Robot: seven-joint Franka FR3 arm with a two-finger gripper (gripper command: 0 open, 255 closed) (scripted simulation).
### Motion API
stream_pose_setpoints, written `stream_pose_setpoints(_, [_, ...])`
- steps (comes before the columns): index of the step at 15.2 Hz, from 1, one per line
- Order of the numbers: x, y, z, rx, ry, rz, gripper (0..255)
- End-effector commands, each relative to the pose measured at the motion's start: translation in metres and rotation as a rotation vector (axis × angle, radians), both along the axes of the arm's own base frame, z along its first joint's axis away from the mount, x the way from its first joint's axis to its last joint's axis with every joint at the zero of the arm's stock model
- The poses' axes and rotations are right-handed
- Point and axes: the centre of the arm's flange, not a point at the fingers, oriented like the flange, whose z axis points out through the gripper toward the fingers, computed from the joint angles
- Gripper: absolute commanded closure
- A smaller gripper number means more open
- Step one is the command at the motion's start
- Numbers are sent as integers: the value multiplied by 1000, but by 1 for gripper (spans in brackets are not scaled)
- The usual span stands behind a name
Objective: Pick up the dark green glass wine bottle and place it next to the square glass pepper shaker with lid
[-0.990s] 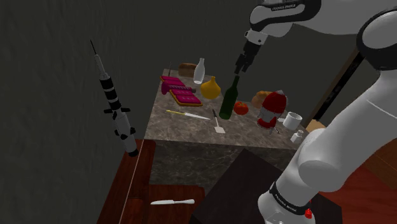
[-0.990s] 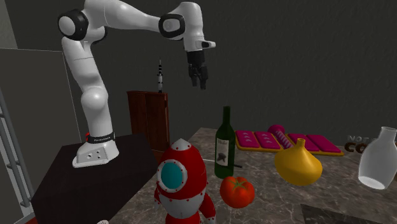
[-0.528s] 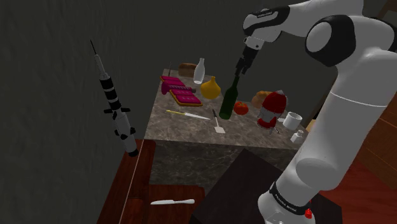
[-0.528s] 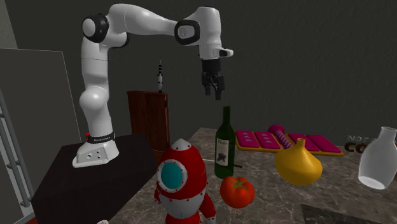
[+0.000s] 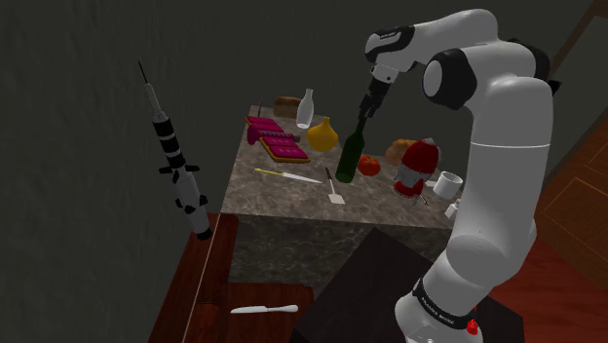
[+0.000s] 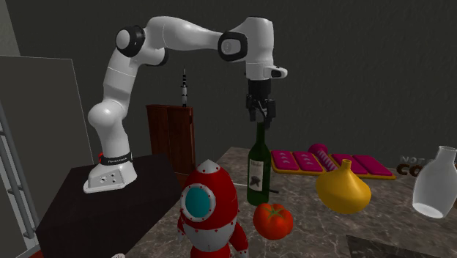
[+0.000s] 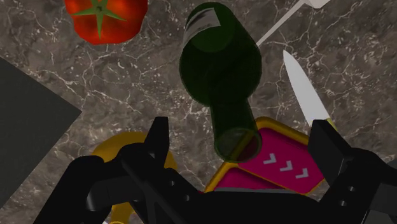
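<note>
A dark marbled table (image 5: 283,200) stands against dim grey walls. In the shoulder view the green bottle (image 5: 348,156) stands upright near the table's middle, with a tomato (image 5: 368,165) at its three o'clock. The tool (image 5: 368,105) hangs just above the neck, at about one o'clock. A small pale thing (image 5: 455,208) beside the white mug (image 5: 447,183) may be the pepper shaker, though it is too small to tell.

In the second exterior view the tool (image 6: 260,114) sits right over the bottle (image 6: 256,168), at twelve o'clock. The tomato (image 6: 272,220) lies at the bottle's five o'clock.

In the wrist view the tool (image 7: 240,127) is spread wide. Its fingers (image 7: 158,137) stand on either side of the mouth of the bottle (image 7: 219,63) and touch nothing.

Nothing is grasped yet. The descent, grip, lift and carry all seem to remain.
</note>
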Motion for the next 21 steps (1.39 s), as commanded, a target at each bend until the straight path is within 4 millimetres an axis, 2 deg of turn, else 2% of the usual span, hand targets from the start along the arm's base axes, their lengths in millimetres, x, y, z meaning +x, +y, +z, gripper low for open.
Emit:
stream_pose_setpoints(1, [2, -2, -11, 0, 0, 0, 0])
stream_pose_setpoints(5, [3, -1, -30, 0, 0, 0, 0])
stream_pose_setpoints(12, [3, -1, -30, 0, 0, 0, 0])
stream_pose_setpoints(13, [3, -1, -30, 0, 0, 0, 255])
stream_pose_setpoints(21, [3, -1, -30, 0, 0, 0, 255])
